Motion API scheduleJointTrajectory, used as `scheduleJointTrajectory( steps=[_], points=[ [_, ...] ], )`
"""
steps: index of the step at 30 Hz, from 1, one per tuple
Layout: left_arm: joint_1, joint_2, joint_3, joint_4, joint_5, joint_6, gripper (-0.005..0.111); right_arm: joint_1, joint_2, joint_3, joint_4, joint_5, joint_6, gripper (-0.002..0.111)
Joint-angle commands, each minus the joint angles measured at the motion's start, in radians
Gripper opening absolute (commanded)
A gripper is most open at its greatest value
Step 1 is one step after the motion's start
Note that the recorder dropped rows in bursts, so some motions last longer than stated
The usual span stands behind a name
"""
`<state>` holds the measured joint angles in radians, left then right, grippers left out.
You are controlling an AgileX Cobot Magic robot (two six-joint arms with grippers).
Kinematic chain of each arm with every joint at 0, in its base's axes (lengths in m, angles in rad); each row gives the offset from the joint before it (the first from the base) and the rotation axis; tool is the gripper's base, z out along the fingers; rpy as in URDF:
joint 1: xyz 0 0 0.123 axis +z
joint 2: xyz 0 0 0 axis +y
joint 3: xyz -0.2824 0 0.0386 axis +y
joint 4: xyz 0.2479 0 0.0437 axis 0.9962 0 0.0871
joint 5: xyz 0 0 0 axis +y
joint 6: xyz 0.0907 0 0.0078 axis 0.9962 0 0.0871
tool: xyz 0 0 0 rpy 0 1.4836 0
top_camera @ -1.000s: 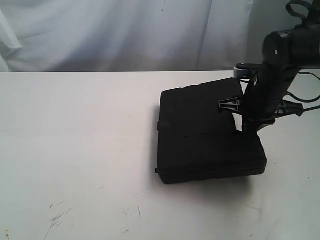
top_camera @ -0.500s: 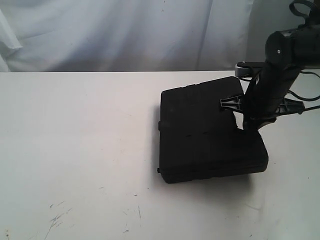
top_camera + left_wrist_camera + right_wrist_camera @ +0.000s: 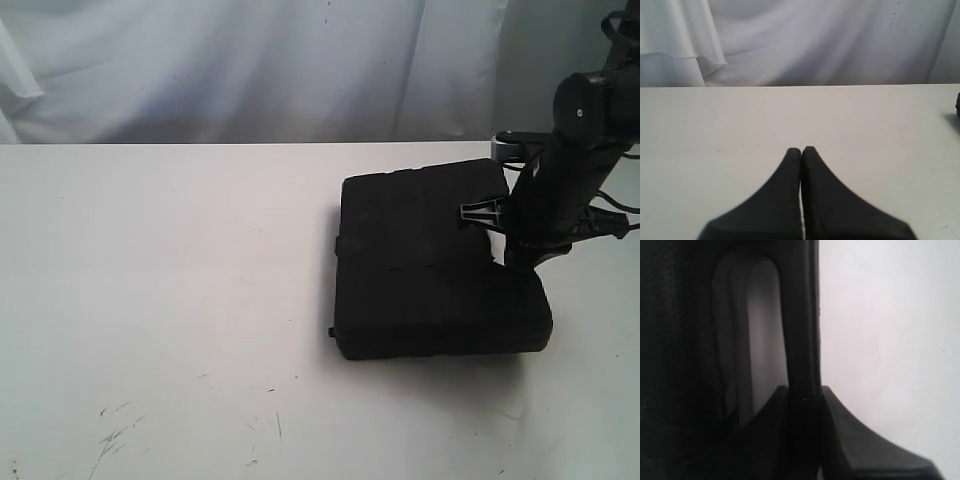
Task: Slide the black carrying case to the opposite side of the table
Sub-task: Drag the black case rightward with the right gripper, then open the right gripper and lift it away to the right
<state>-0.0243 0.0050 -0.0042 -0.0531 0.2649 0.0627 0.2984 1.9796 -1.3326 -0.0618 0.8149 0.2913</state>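
Note:
The flat matte black case (image 3: 435, 265) lies on the white table (image 3: 160, 270), right of the middle. My right gripper (image 3: 508, 258) comes down at the case's right edge, shut on the bar of its moulded handle (image 3: 801, 315); one finger sits in the handle cutout, the other outside the bar, with the gripper (image 3: 804, 395) closed round it. My left gripper (image 3: 801, 150) is shut with nothing in it, hovering over bare table; the exterior view does not show it. A sliver of the case (image 3: 958, 102) shows at the edge of the left wrist view.
A white curtain (image 3: 250, 70) hangs behind the table's far edge. Small dark scuff marks (image 3: 115, 435) dot the near left of the tabletop. The right arm's cables (image 3: 610, 210) trail near the right border.
The case has slid to the right by a small distance, pulled along with my right gripper, which stays closed on the handle. The left gripper has no earlier frames.

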Motion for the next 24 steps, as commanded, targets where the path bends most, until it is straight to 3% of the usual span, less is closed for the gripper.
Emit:
scheduleJointTrajectory(
  steps=[1,9,24],
  points=[
    [0.003,-0.005,0.004,-0.011,0.001,-0.001,0.0,-0.009,-0.025,0.021,-0.006,-0.061,-0.004,0.0],
    [0.003,-0.005,0.004,-0.011,0.001,-0.001,0.0,-0.009,-0.025,0.021,-0.006,-0.11,-0.057,0.001],
    [0.003,-0.005,0.004,-0.011,0.001,-0.001,0.0,-0.009,-0.025,0.021,0.024,-0.066,-0.055,0.032]
  ],
)
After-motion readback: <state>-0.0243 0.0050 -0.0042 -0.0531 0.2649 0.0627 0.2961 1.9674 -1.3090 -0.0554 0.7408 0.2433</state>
